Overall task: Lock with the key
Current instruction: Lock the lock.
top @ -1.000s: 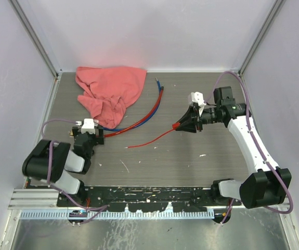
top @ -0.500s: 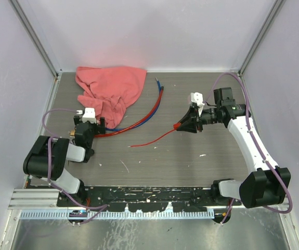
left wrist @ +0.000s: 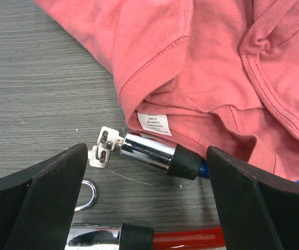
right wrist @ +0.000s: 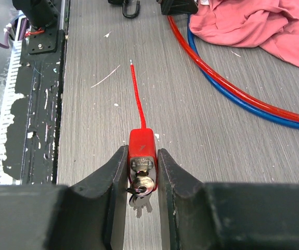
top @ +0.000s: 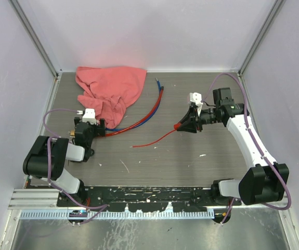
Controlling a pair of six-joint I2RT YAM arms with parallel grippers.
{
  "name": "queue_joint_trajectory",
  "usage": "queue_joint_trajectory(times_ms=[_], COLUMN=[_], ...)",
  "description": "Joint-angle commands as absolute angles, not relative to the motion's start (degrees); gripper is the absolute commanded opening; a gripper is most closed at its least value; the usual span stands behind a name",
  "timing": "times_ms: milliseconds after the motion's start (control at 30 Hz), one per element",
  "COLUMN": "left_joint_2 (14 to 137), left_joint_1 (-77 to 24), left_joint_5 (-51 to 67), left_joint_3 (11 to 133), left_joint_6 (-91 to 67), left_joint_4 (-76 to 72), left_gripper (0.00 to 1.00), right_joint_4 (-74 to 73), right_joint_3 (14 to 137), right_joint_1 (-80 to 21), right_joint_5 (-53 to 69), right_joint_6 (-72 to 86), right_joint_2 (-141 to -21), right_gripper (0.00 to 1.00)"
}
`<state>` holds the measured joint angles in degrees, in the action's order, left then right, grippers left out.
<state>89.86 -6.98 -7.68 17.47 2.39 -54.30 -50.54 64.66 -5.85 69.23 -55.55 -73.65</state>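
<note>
My right gripper (right wrist: 142, 162) is shut on a red padlock (right wrist: 141, 148), held well above the table. A silver key (right wrist: 141, 183) sits in its keyhole, with more keys hanging from it. A thin red cable (right wrist: 135, 99) runs from the padlock across the table. In the top view the right gripper (top: 180, 126) is right of centre. My left gripper (left wrist: 146, 200) is open and empty above a chrome lock cylinder (left wrist: 146, 151) with small keys (left wrist: 103, 147) at its end, beside the pink cloth (left wrist: 217, 62). In the top view the left gripper (top: 94, 130) is at the left.
The pink cloth (top: 110, 91) lies at the back left. Thick red and blue cables (top: 150, 111) curve from under it across the middle. A second chrome end with a red cable (left wrist: 185, 240) and a key ring (left wrist: 87, 194) lie under the left gripper. Walls enclose the table.
My left gripper has moved away from me, toward the cloth's edge. The right gripper has kept the padlock nearly still.
</note>
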Motion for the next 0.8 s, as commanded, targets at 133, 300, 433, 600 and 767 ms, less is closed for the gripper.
queue_joint_trajectory(times_ms=[133,300,433,600,767], left_joint_2=[88.37,88.42,88.42,88.37,88.42], left_joint_1=[-6.5,-6.41,-6.44,-6.42,-6.38], left_joint_5=[-7.37,-7.27,-7.15,-7.12,-7.09], left_joint_3=[18.98,18.94,18.98,18.98,19.05], left_joint_6=[2.2,2.17,2.11,2.12,2.11], left_joint_4=[-56.01,-55.9,-55.92,-55.94,-55.81], left_gripper=[0.98,0.98,0.98,0.98,0.98], right_joint_4=[-48.49,-48.69,-48.69,-48.86,-48.78], right_joint_3=[64.77,64.83,64.95,65.13,64.95], right_joint_1=[-5.36,-5.31,-5.36,-5.34,-5.34], right_joint_5=[70.98,71.14,71.31,71.53,71.9], right_joint_6=[-55.24,-55.23,-55.19,-55.19,-55.04], right_joint_2=[-73.27,-73.21,-73.09,-72.91,-72.43], right_gripper=[0.01,0.01,0.01,0.01,0.01])
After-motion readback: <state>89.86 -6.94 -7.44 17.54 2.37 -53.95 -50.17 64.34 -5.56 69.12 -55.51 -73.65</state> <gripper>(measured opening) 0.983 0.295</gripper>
